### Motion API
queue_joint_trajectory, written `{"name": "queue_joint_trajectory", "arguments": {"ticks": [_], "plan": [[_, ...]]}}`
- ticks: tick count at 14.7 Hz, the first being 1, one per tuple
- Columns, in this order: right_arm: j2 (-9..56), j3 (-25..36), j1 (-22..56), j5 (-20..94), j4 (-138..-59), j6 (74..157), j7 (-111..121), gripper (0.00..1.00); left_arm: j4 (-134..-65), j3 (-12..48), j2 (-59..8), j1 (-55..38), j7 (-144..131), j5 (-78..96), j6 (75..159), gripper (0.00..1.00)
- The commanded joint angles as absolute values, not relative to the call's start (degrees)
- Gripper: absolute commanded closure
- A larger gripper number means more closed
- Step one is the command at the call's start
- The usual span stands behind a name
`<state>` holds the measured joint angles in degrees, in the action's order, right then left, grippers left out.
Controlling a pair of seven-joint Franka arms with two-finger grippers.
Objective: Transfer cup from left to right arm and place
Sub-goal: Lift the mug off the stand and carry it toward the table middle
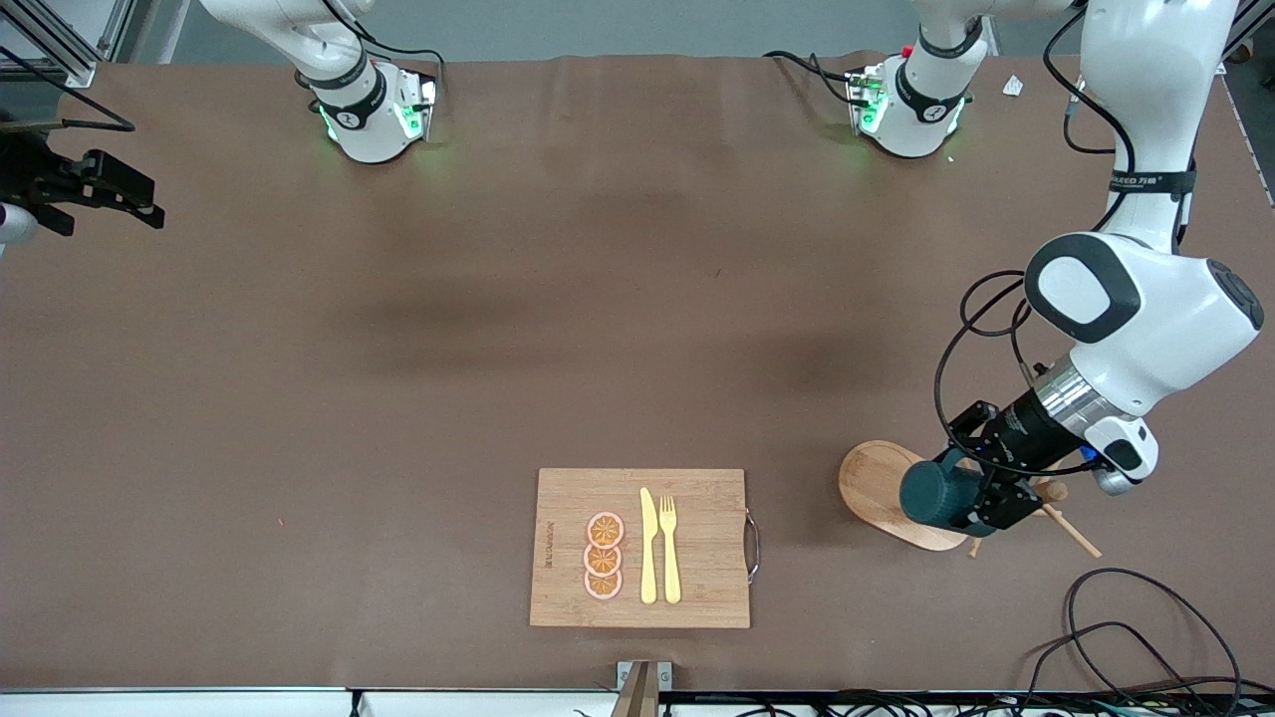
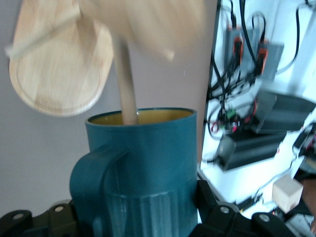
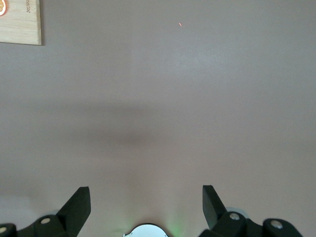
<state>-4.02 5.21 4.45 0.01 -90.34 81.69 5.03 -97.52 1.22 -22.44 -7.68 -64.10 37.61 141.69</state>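
The left gripper (image 1: 981, 498) has its fingers clenched on the base of the cup (image 1: 936, 493), which lies on its side over the wooden peg rack (image 1: 887, 493), a peg (image 2: 126, 84) running into its mouth. So the cup likely has to slide off along that peg before any handover. The right gripper (image 3: 145, 205) waits over bare worktop (image 1: 398, 398), fingers spread and empty, well apart from the cup.
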Motion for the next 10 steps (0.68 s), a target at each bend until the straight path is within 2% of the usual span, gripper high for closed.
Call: {"name": "queue_joint_trajectory", "arguments": {"ticks": [1,6,10], "plan": [[-4.5,5.3,4.3,0.7,-90.1,81.0,5.2,0.00,-94.1,1.3,-21.7,-9.7,-66.6,30.6,137.0,0.44],[-4.5,5.3,4.4,0.7,-90.1,81.1,5.1,0.00,-90.3,1.5,-22.3,-19.1,-66.9,12.1,131.9,0.44],[-4.5,5.2,4.5,0.7,-90.1,81.2,5.1,0.00,-85.2,1.1,-26.5,-27.1,-67.0,-0.2,128.8,0.44]]}}
